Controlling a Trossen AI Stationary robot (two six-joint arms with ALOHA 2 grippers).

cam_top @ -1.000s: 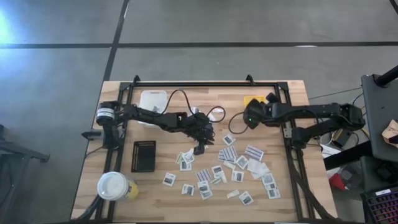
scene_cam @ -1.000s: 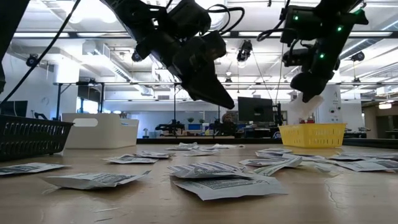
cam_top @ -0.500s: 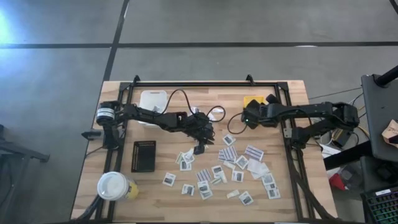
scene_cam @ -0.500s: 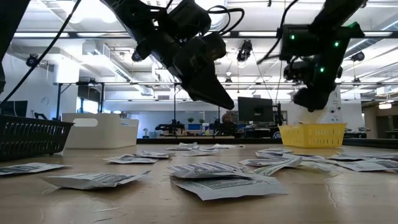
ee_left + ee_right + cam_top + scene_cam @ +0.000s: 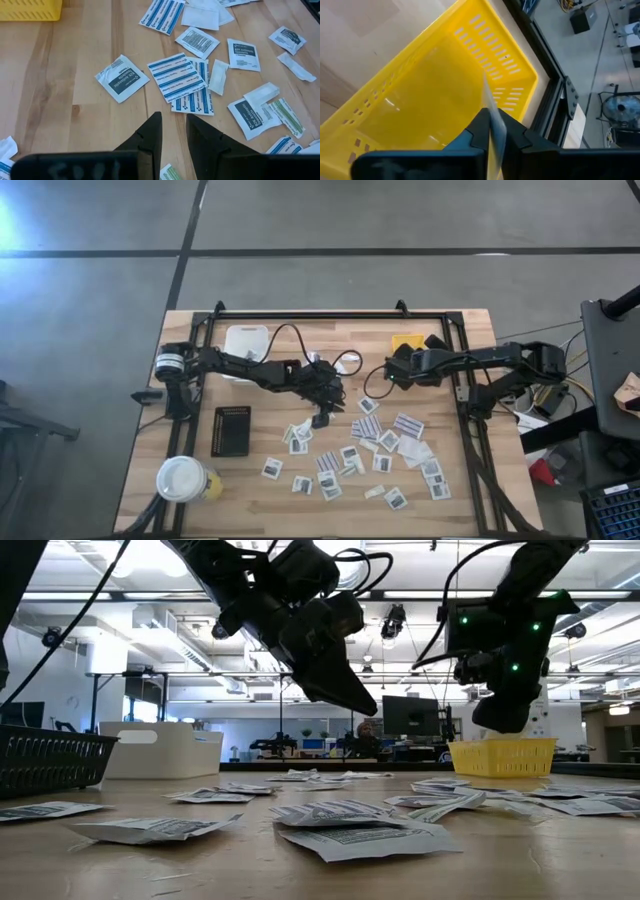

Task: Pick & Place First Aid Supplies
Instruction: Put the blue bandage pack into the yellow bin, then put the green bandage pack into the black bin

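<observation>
Several first aid supplies, flat white packets (image 5: 380, 442) and blue-striped strips (image 5: 176, 76), lie scattered on the wooden table's near right part. My left gripper (image 5: 320, 418) (image 5: 174, 134) hangs over them, open by a narrow gap, with nothing between its fingers. My right gripper (image 5: 492, 131) (image 5: 500, 720) hovers over the yellow tray (image 5: 425, 95) (image 5: 405, 341) at the far right, shut on one thin white packet (image 5: 489, 102) seen edge-on. My right gripper pinches the white packet between its two fingers, whose free ends (image 5: 479, 124) close on its flat faces. The packet's free edge (image 5: 487, 92) sticks out past the fingertips. It is lifted clear, above the inside of the yellow tray, with the fingers slanting down.
A white tray (image 5: 246, 340) stands at the far left, a black tray (image 5: 232, 430) nearer, and a white-lidded yellow cup (image 5: 183, 478) at the near left corner. A black frame rail (image 5: 547, 100) runs past the yellow tray, at the table's edge.
My right gripper has sunk toward the yellow tray with the packet and tipped somewhat more downward. In the low view the packet that hung in sight below it no longer shows. My left gripper has kept still.
</observation>
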